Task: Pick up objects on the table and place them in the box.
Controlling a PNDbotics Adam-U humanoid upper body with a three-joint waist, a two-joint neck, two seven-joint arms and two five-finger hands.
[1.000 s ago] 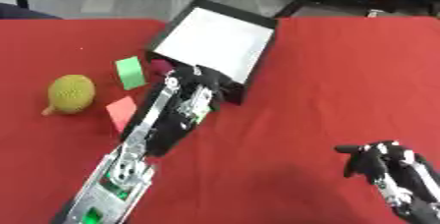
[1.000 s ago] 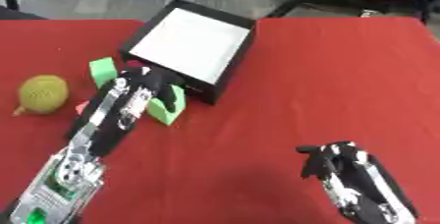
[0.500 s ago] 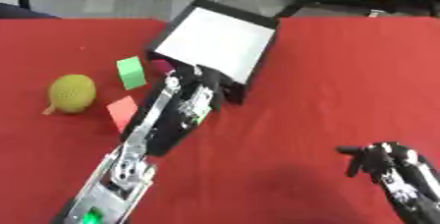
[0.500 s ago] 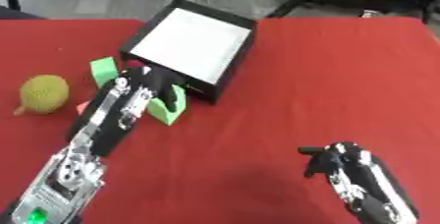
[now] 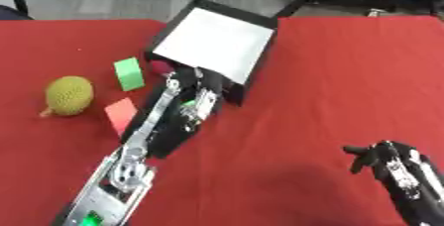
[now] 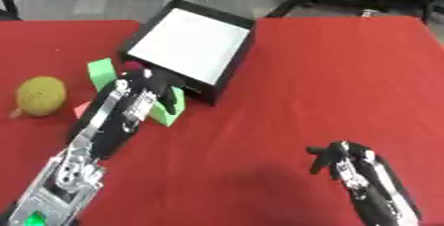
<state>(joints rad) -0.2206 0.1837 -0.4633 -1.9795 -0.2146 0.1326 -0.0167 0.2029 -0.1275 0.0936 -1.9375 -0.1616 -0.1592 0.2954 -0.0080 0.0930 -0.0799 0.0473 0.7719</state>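
Observation:
A black box (image 5: 260, 59) with a white floor stands tilted at the table's far middle. My left hand (image 6: 145, 96) lies just before the box's near wall, its fingers curled over a green block (image 6: 165, 114). A second green block (image 5: 128, 74) lies left of the box. A red block (image 5: 120, 114) shows beside my left forearm, partly hidden by it. Further left sits a round yellow-green fruit (image 5: 69, 95). A small dark red thing (image 6: 132, 65) rests against the box's left corner. My right hand (image 5: 388, 158) rests open at the lower right, holding nothing.
The red tablecloth (image 5: 338, 86) covers the whole table. My left forearm (image 5: 138, 150) stretches from the lower left corner up to the box. Chairs, cloth and gear stand beyond the far edge.

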